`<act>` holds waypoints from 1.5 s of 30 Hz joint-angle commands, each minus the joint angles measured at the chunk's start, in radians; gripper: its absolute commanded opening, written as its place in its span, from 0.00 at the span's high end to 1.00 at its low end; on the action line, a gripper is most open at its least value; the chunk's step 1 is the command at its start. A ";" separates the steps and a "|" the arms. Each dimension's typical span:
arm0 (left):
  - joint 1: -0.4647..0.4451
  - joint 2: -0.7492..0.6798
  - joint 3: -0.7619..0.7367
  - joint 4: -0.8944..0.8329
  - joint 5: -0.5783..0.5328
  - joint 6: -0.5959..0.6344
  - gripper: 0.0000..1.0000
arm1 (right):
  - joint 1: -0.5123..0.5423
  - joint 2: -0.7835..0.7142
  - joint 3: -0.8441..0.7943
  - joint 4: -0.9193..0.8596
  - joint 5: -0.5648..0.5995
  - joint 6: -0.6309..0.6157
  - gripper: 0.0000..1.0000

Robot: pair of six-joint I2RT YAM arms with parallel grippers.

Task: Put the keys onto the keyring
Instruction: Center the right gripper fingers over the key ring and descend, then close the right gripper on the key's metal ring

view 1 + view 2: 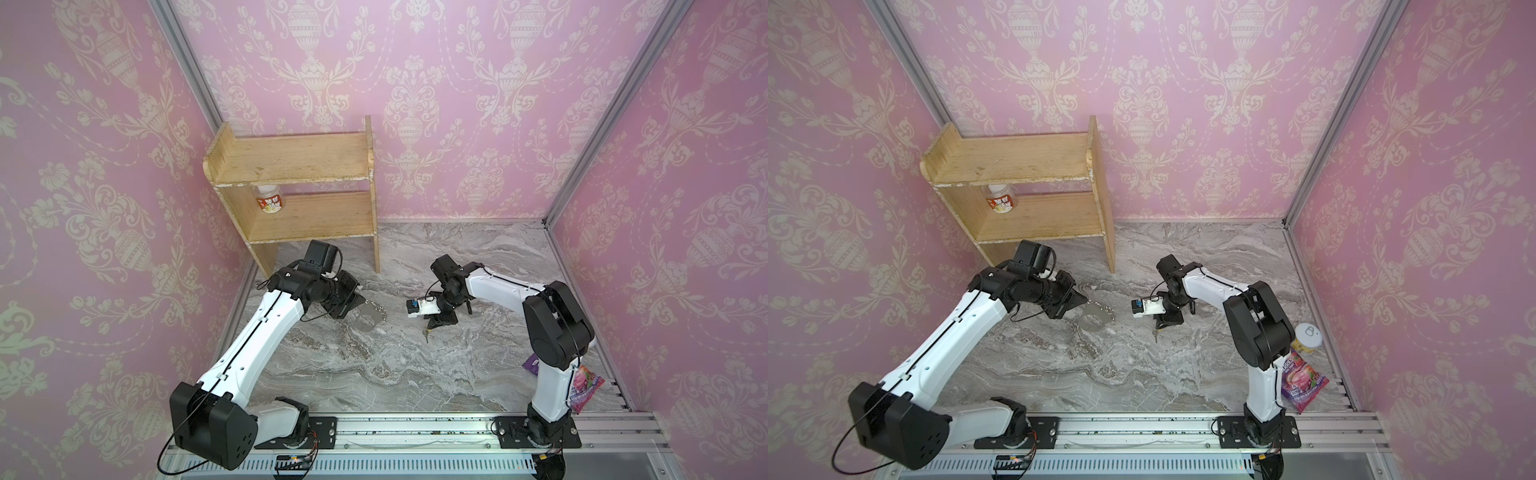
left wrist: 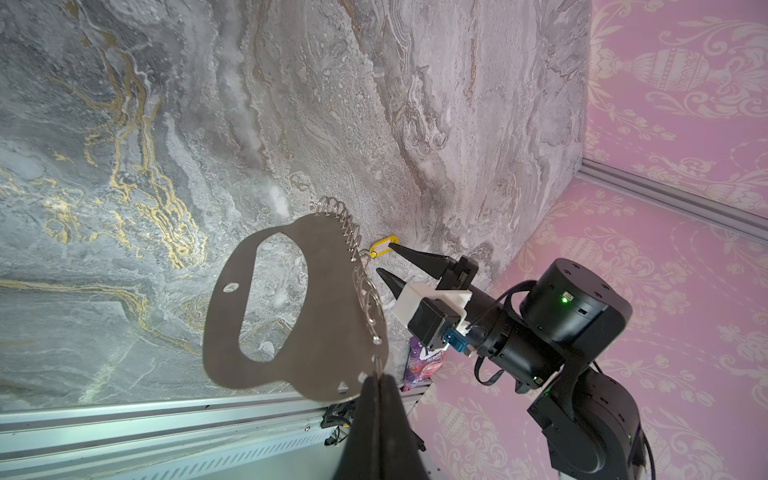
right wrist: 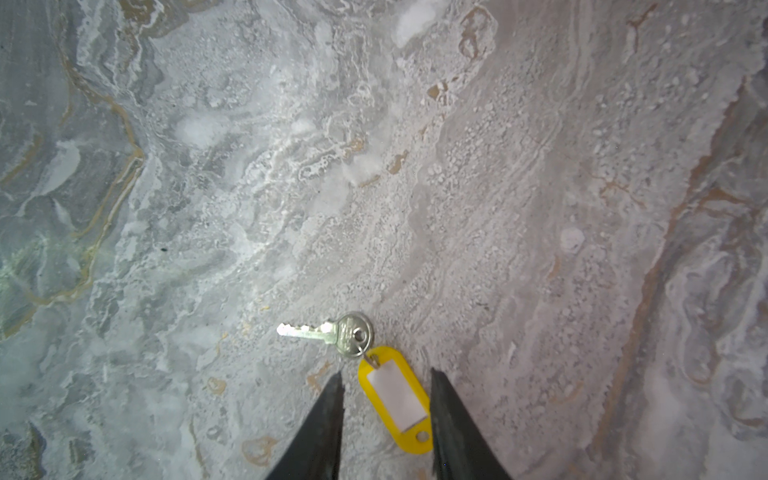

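Surface: grey marble table (image 1: 374, 374), veined, enclosed by pink patterned walls.
Keys: one set of keys (image 3: 390, 395) lay flat on the table, right of centre in both top views, where the set showed only as a small speck.
Parts of set: a silver key (image 3: 351, 334) was joined by a small link to a yellow tag (image 3: 401, 434) with a pale label window. The key blade pointed off to one side of the tag.
Right gripper: the right gripper (image 3: 386, 372) stood low over the tag with its jaws apart. One finger was on either side of the tag's key end, bare table showed on both sides, and nothing was gripped.
Keyring: the keyring (image 2: 332, 332), a flat grey plate with an oval cut-out, was held up at a tilt. Whether its far edge touched the table could not be told.
Rings: a row of metal rings (image 2: 365, 286) ran along the plate edge facing the right arm.
Left gripper: the left gripper (image 2: 374, 376) had its jaws pressed together on the plate's rim, at one end of the ring row.
Separation: in both top views the keyring sat left of the keys, with bare table between them.
Shelf: a wooden shelf (image 1: 291, 166) stood at the back left, with a jar (image 1: 271, 199) on its lower board.
Sundries: a snack pouch (image 1: 1302, 380) and a can (image 1: 1307, 337) sat by the right wall.
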 commanded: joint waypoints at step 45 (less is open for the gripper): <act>0.043 -0.018 -0.040 0.007 0.049 0.033 1.00 | 0.032 0.049 0.005 -0.042 0.047 -0.065 0.75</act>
